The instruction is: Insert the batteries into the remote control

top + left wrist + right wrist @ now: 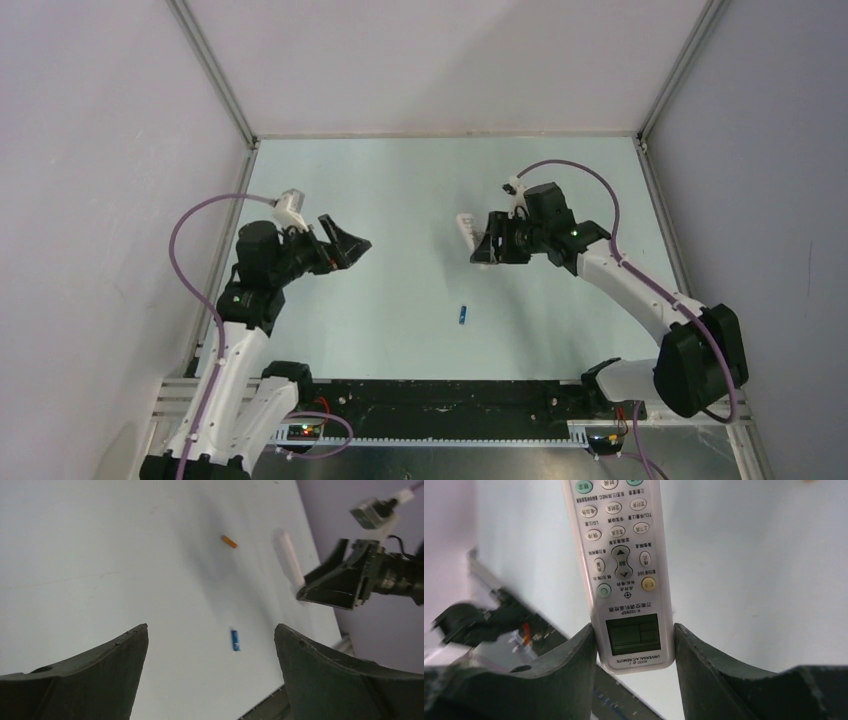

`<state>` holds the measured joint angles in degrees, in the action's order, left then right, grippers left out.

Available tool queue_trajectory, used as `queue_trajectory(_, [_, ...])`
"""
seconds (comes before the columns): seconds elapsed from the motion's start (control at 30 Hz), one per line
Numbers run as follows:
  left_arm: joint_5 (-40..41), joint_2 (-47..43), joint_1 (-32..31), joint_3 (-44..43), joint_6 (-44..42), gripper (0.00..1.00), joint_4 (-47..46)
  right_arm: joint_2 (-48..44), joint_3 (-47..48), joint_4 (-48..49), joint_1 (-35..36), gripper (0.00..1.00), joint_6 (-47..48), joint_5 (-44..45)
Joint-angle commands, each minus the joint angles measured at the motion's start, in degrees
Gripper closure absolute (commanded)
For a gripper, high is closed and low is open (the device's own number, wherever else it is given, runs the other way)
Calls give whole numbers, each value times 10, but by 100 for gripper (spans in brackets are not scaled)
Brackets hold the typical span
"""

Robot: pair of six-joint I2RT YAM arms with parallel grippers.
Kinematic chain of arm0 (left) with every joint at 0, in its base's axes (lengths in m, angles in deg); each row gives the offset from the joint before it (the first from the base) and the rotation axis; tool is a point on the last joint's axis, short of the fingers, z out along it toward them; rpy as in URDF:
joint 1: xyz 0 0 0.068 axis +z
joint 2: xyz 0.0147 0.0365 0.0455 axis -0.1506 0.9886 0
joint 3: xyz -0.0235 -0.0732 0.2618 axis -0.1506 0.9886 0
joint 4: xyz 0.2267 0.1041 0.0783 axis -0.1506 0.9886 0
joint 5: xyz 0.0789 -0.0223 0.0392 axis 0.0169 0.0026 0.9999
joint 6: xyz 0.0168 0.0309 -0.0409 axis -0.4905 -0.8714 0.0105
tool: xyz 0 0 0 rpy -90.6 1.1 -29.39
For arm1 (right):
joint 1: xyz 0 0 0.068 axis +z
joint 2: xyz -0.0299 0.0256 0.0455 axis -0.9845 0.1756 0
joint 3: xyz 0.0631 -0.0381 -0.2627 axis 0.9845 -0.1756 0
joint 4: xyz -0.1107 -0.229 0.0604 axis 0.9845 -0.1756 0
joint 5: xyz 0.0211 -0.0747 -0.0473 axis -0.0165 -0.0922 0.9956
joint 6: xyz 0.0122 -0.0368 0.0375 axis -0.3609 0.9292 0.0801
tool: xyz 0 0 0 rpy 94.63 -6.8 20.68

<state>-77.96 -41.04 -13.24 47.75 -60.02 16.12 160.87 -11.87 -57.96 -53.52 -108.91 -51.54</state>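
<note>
My right gripper (633,640) is shut on the white remote control (624,555), with a finger against each long side at the display end and the button face turned to the wrist camera. From above, the remote control (467,228) sticks out to the left of the right gripper (485,245). The blue battery (463,316) lies on the table nearer the arm bases. In the left wrist view the blue battery (235,640) and the orange battery (229,541) lie apart on the table. My left gripper (350,245) is open, empty, and well left of both.
Grey walls with metal frame posts (215,70) close in the table on the left, right and back. A black rail (440,395) runs along the near edge between the arm bases.
</note>
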Motion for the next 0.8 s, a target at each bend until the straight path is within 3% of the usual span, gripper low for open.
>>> queue_trajectory(0.0, [-91,13,-41,-74,-25,1,-43,-41,16,17,33,84,-40,-149])
queue_trajectory(0.33, [-190,36,-167,-106,-56,0,-80,-112,16,131,146,83,-139,-257])
queue_trajectory(0.67, [-242,33,-221,-123,-34,0,-109,-133,16,206,190,83,-194,-300])
queue_trajectory(0.77, [-252,21,-231,-105,11,0,-169,-133,17,213,194,83,-197,-301])
